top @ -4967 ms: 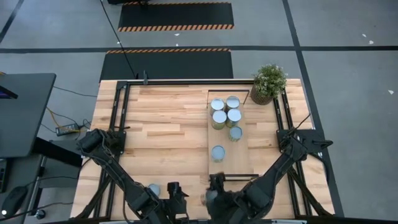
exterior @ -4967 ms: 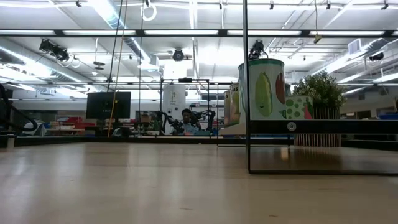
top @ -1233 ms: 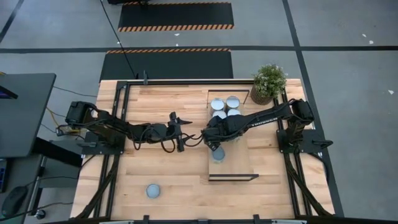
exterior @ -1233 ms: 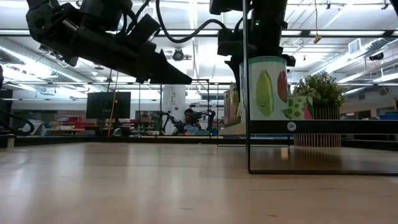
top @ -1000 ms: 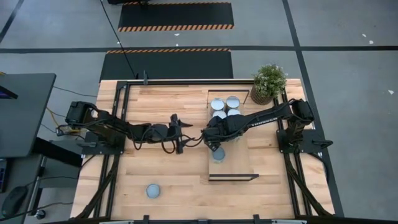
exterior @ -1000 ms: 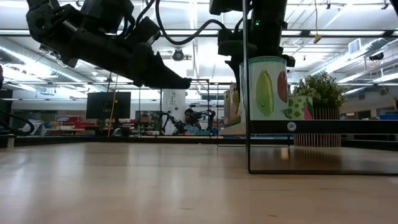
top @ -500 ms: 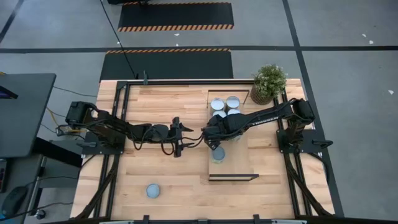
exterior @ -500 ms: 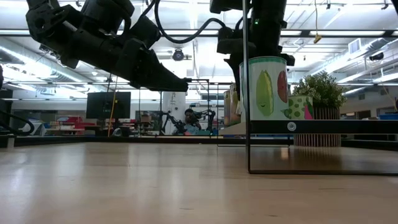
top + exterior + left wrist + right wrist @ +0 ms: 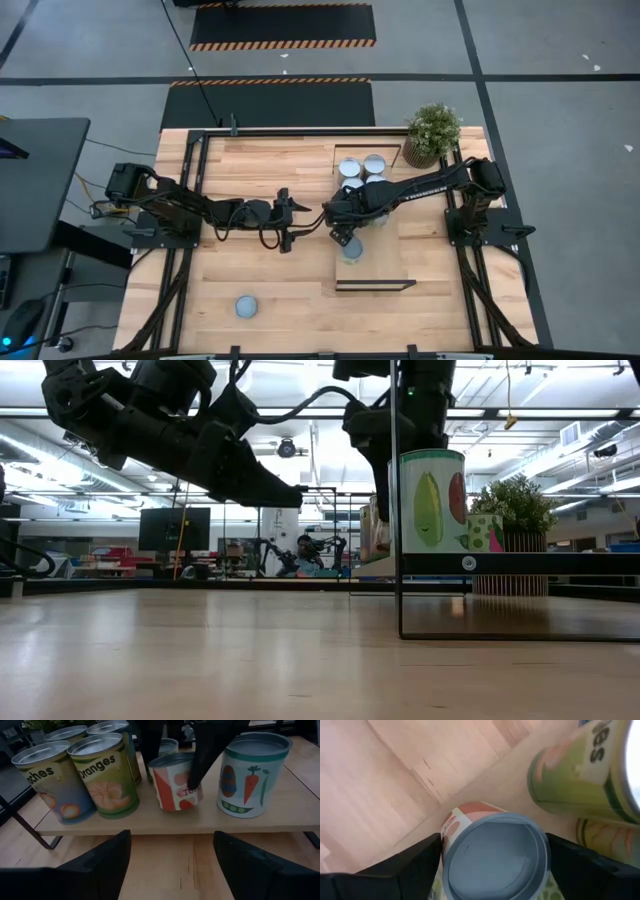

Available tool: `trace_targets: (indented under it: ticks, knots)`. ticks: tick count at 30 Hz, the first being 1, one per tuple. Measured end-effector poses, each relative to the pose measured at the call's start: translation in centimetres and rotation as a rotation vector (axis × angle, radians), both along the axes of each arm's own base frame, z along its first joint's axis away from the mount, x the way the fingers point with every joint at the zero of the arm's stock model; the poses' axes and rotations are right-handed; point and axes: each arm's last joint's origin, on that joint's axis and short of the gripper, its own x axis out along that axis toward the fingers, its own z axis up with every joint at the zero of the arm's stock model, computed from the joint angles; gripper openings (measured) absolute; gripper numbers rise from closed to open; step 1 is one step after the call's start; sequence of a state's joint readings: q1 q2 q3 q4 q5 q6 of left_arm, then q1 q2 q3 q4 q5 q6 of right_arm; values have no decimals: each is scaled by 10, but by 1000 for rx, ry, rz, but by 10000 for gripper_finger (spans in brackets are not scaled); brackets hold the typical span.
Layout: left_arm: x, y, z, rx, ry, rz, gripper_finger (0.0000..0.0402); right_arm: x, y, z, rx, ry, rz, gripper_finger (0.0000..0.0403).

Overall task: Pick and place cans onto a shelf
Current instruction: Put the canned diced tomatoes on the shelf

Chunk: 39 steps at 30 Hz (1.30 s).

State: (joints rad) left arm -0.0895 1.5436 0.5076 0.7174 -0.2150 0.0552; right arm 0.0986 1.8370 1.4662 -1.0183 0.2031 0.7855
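Metal cans [image 9: 110,776] are wearing glossy printed paper labels and dull ridged lids, standing on the smooth, matt light-wood shelf [image 9: 165,822].

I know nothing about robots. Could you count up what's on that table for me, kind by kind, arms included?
Shelf: 1
Cans at the shelf: 7
Can off the shelf: 1
Potted plant: 1
Robot arms: 2
Total: 12
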Motion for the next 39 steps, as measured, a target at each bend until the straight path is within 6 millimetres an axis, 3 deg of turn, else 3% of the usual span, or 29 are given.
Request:
trace_targets:
  ticks: [12,20,25,32,39]
  knots:
    - [0,0,-1,1,13,1,288,0,-4,0,29,-6,-85,396]
    - [0,0,-1,0,12,1,288,2,-7,6,61,-15,-119,396]
    - [0,0,-1,1,13,1,288,5,5,20,8,-56,-81,396]
    - [0,-3,-1,-31,16,-95,288,6,23,45,-59,-69,102,396]
    - [2,-5,1,-68,-30,-164,288,-4,38,63,-71,-15,124,396]
